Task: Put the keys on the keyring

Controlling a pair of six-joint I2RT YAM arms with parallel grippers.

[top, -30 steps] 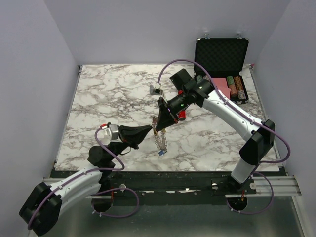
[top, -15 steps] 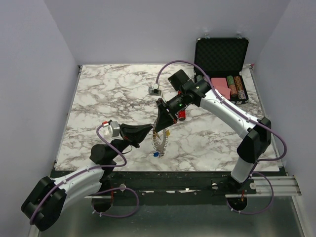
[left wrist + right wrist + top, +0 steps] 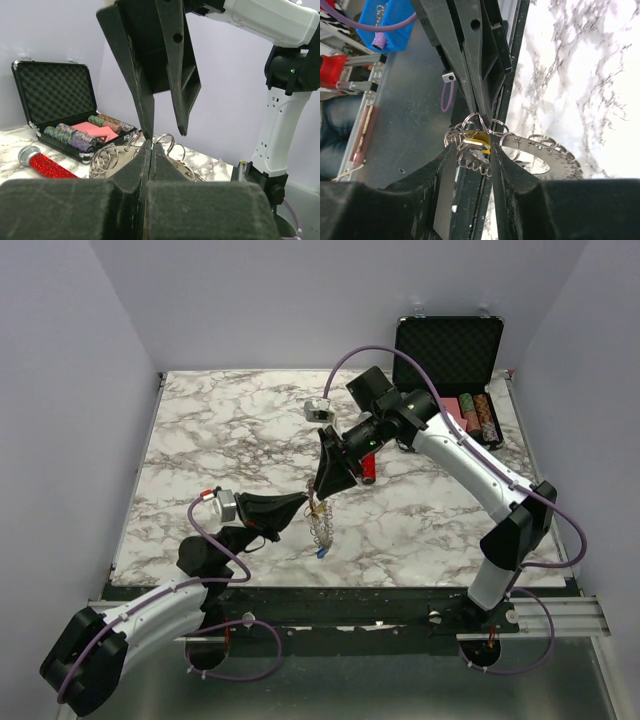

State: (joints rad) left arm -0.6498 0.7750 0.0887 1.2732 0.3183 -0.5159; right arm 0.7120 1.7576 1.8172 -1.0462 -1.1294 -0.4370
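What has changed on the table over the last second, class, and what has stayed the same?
The right tool has opened its jaws, apparently letting go of the yellow-headed key at the keyring, and its wrist has lifted slightly. The left tool stays shut on the keyring in about the same spot. The case has not moved.

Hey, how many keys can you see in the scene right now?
2. A yellow-headed key sits at the far end of the keyring, among its loops. A blue-headed key hangs at its near end. Others may be hidden among the loops.
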